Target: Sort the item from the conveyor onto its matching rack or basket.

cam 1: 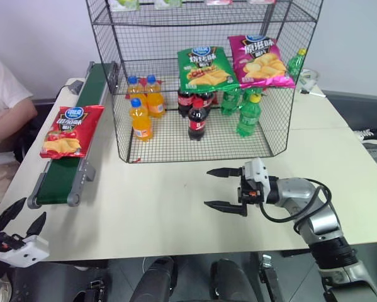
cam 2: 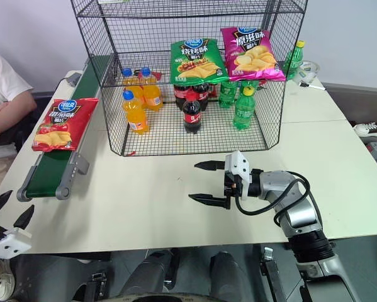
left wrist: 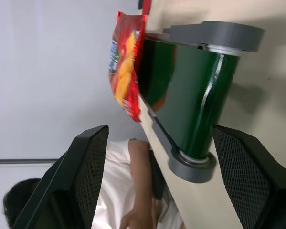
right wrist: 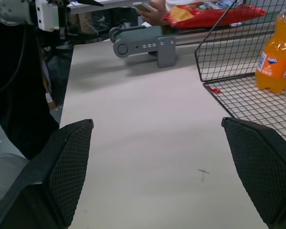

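The item, a flat red chip bag (cam 1: 70, 130) with a blue oval logo, lies on the conveyor (cam 1: 61, 181), a dark-green belt in a grey frame at the table's left. To its right stands the tall black wire rack (cam 1: 273, 129). My left gripper (cam 1: 31, 211) hovers open off the table's near-left corner, short of the belt's near end, with the bag (left wrist: 126, 67) farther along the belt. My right gripper (cam 1: 207, 187) is open over the bare table in front of the rack, pointing left, with nothing between its fingers.
On the rack's middle shelf lie a green bag (cam 1: 204, 66) and a magenta bag (cam 1: 260, 60). Orange bottles (cam 1: 141, 116), cola bottles (cam 1: 197, 116) and green bottles (cam 1: 248, 113) stand on its bottom tier. A person (cam 1: 2, 107) sits left of the conveyor.
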{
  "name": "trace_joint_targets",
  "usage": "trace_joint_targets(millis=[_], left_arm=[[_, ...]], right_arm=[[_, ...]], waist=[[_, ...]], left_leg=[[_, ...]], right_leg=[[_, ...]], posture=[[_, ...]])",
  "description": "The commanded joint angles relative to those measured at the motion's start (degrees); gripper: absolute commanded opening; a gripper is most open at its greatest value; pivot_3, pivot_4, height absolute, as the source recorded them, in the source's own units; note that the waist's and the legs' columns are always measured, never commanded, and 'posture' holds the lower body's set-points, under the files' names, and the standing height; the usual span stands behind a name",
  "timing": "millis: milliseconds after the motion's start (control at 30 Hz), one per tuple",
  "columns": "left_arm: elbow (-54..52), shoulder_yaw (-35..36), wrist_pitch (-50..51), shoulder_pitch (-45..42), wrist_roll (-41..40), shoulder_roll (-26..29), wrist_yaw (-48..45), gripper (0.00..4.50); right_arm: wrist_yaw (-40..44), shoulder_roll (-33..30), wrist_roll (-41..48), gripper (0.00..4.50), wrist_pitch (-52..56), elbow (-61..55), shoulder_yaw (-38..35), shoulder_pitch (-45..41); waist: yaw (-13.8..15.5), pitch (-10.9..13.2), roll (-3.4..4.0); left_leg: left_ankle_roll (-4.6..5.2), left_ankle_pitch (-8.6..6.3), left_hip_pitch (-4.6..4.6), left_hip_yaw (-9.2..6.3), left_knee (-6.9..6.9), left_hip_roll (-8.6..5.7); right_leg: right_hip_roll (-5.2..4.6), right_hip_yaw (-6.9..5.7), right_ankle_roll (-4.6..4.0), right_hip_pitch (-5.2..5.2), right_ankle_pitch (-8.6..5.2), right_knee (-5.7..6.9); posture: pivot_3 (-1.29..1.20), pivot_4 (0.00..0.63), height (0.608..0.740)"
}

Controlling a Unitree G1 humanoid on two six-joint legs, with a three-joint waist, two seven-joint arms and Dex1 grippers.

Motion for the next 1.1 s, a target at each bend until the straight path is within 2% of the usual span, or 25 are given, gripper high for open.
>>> trace_joint_targets(millis=[33,1100], left_arm=[[-0.42,-0.94,0.74,0.02,-0.73,0.83,1.16,3.57],[0.61,-3.89,3.55,-0.78,-2.24,1.82,2.93,3.57]], right_arm=[[-0.18,0.39,0.64,4.50,-0.29,-1.78,-0.18,-0.83],[-1.86,0.19,0.00,4.50,-0.48,-2.24,0.18,-0.85]], waist=[[-0.06,0.00,0.00],[-0.09,-0.01,-0.02]], left_leg=[[0.00,0.00,0.01,0.00,0.00,0.00],[0.01,0.01,0.02,0.00,0.02,0.00]], right_leg=[[0.00,0.00,0.00,0.00,0.00,0.00],[0.01,0.00,0.03,0.00,0.02,0.03]], posture=[[0.00,0.150,0.740],[0.00,0.150,0.740]])
